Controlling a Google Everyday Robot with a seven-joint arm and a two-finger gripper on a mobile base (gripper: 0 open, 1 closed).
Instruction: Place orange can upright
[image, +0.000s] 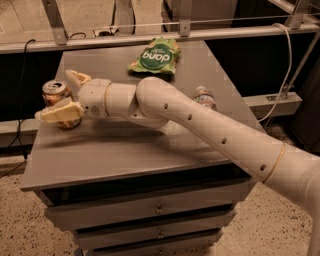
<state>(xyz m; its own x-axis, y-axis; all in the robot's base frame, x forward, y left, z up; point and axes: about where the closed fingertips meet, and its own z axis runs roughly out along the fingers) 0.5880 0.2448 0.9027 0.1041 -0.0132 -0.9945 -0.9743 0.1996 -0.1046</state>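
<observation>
The orange can (54, 93) stands upright near the left edge of the grey cabinet top (125, 145), silver top with pull tab facing up. My gripper (56, 96) reaches in from the right, with the white arm lying across the top. Its jaws stand spread to either side of the can: the near finger (60, 112) crosses in front of the can's lower part and the far finger (76, 78) stands behind and to its right. The gripper is open around the can. The can's lower front is hidden by the near finger.
A green snack bag (155, 56) lies at the back middle of the top. A clear plastic bottle (204, 97) lies at the right, partly behind my arm. A metal rail (150, 36) runs behind the cabinet. Drawers sit below the front edge.
</observation>
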